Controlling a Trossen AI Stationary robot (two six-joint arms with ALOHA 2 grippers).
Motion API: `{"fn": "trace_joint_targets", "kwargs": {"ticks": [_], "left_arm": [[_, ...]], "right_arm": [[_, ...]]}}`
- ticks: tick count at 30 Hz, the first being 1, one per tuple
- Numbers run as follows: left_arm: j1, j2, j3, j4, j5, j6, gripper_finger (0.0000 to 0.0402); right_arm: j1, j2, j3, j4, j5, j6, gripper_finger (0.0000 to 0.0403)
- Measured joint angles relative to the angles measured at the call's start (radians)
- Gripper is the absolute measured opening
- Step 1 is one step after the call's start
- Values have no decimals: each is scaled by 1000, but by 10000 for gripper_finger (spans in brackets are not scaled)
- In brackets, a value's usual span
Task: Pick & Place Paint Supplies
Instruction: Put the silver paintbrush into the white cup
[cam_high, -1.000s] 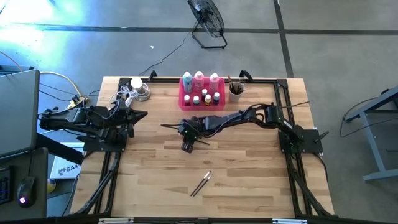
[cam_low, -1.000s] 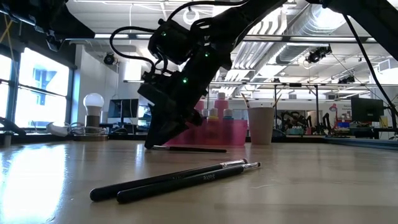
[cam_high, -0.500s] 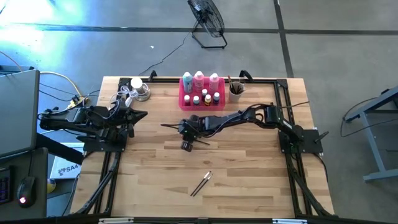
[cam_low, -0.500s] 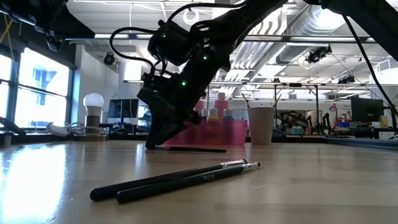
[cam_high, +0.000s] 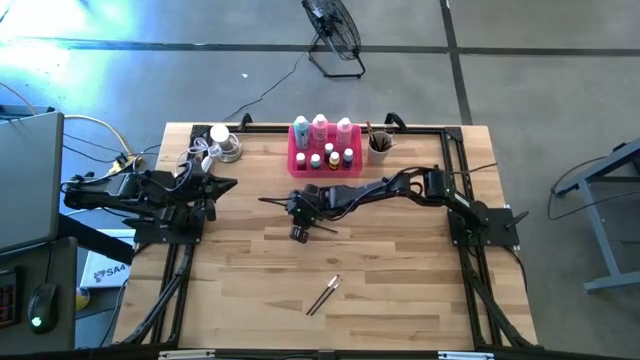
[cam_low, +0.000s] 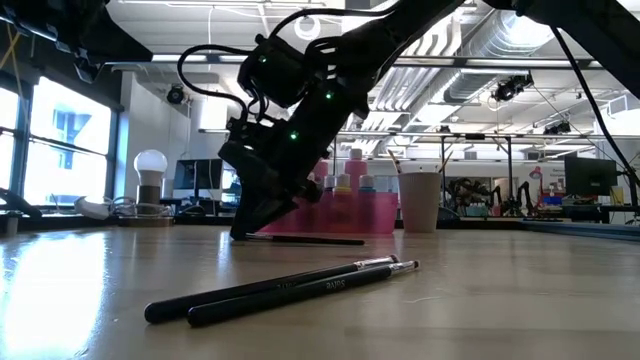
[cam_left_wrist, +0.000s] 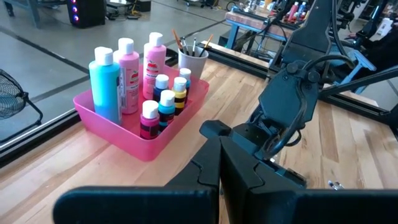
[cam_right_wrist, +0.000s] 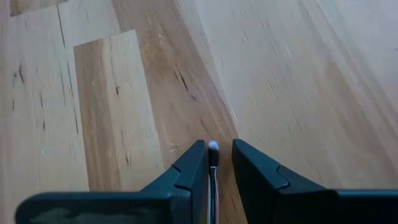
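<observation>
Centre frame, the right claw (cam_right_wrist: 213, 163) is closing around a thin paintbrush (cam_right_wrist: 212, 149) on the counter (cam_high: 400, 270); seemingly off-centre, it could pivot free when lifted.

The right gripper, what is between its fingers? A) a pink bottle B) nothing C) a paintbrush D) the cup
C: the right gripper is down at the table with its fingers either side of a thin paintbrush, whose tip pokes out between them.

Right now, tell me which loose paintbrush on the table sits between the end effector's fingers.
The single paintbrush under the right end effector; the other two brushes lie together, apart from it, untouched.
</observation>
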Motion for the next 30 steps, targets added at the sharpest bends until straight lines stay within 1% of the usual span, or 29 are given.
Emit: {"fn": "trace_joint_targets", "kwargs": {"ticks": [4,6,11,12,16,21,25,30], "left_arm": [[0,0,0,0,0,0,0],[0,0,0,0,0,0,0],[0,0,0,-7,0,-23,0],[0,0,0,-8,0,-23,0],[0,0,0,-7,0,-25,0],[0,0,0,-7,0,-26,0],[0,0,0,-7,0,-26,0],[0,0,0,-6,0,-26,0]], "right_arm": [[-2,1,0,0,-2,1,74],[-2,1,0,-2,-5,0,66],[-3,3,0,-19,-5,0,13],[-3,3,0,-24,-5,0,9],[-6,0,1,-29,-51,0,4],[-21,-38,-5,-48,-99,4,4],[-39,-96,-6,-44,-105,3,3],[-74,-208,-4,-29,-75,0,3]]}}
